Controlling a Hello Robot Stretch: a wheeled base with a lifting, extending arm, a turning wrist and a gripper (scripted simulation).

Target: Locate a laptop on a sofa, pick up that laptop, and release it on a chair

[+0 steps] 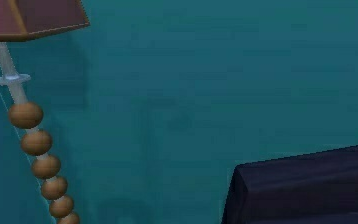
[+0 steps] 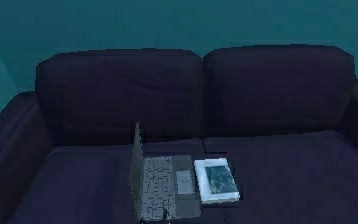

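A dark navy sofa (image 2: pixel 267 90) with two back cushions spans the arm side view. On its seat lies a grey laptop (image 2: pixel 165 185), lid raised on its left side and keyboard facing up, near the picture's lower middle. A dark sofa corner (image 1: pixel 307 185) shows at the forward view's lower right.
A small white-framed flat thing with a bluish face (image 2: pixel 217 180) lies on the seat right beside the laptop. In the forward view, a floor lamp (image 1: pixel 32 130) with a brown shade and a beaded stem stands at the left against a teal wall (image 1: pixel 207 80).
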